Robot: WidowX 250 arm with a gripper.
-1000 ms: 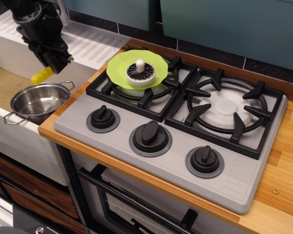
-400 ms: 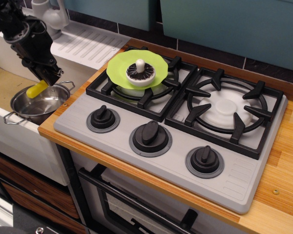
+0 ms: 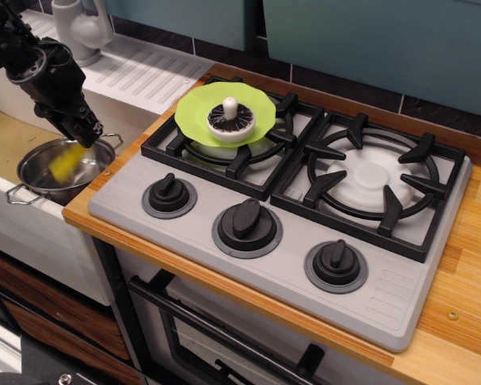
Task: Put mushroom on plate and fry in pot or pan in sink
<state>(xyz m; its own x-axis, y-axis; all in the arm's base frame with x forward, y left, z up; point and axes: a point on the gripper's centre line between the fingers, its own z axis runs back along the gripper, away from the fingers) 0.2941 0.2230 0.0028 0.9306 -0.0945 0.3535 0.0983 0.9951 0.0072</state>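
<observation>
Nearest you, three knobs (image 3: 247, 227) line the front of the stove (image 3: 385, 297). Left of them the pot (image 3: 32, 172) sits in the sink (image 3: 8, 136), with the yellow fry (image 3: 68, 163) blurred inside it. Your hand (image 3: 86, 133) hangs just above the fry; it has opened and let go of it. Further back, the mushroom (image 3: 231, 119) stands on the green plate (image 3: 194, 108)

A light wooden counter (image 3: 465, 265) carries a grey plastic hob (image 3: 385, 298); left of it, a white sink (image 3: 32, 234) holds a round steel pot (image 3: 38, 173).
</observation>
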